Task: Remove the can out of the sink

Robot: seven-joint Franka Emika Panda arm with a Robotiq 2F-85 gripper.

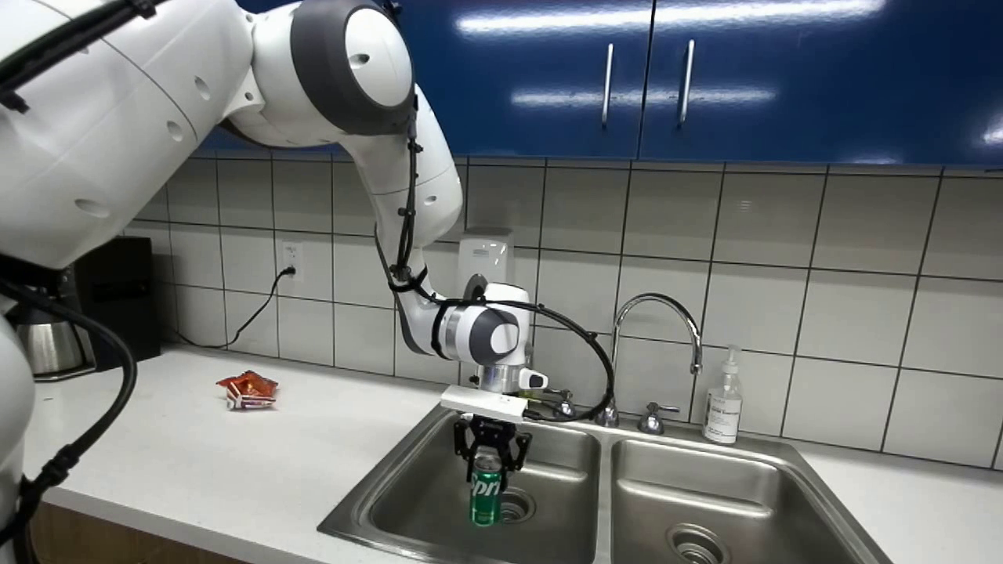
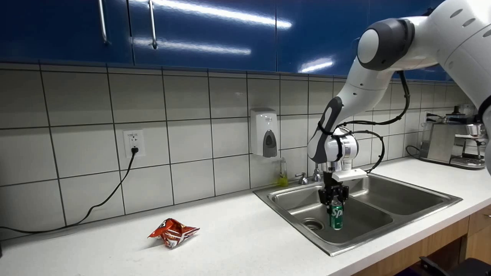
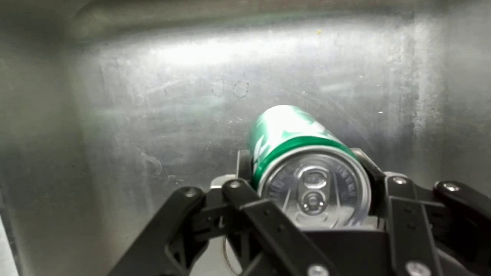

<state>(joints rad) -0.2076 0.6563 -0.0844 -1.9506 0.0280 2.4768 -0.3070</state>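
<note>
The green can (image 1: 486,503) stands upright, silvery top up, inside the left bowl of the steel sink (image 1: 604,501) in an exterior view. The can (image 2: 336,220) and sink (image 2: 296,222) also show in an exterior view. My gripper (image 1: 487,474) points down around the can's upper part, and it also shows in an exterior view (image 2: 336,208). In the wrist view the fingers (image 3: 305,165) press on both sides of the can (image 3: 285,122), just below its rim. I cannot tell whether the can's base touches the bowl floor.
The chrome faucet (image 1: 662,298) and a white soap bottle (image 1: 722,411) stand behind the sink. A wall dispenser (image 2: 264,132) hangs above the counter. A crumpled red packet (image 2: 172,233) lies on the white counter (image 2: 238,230). The bowl walls and rim surround the gripper.
</note>
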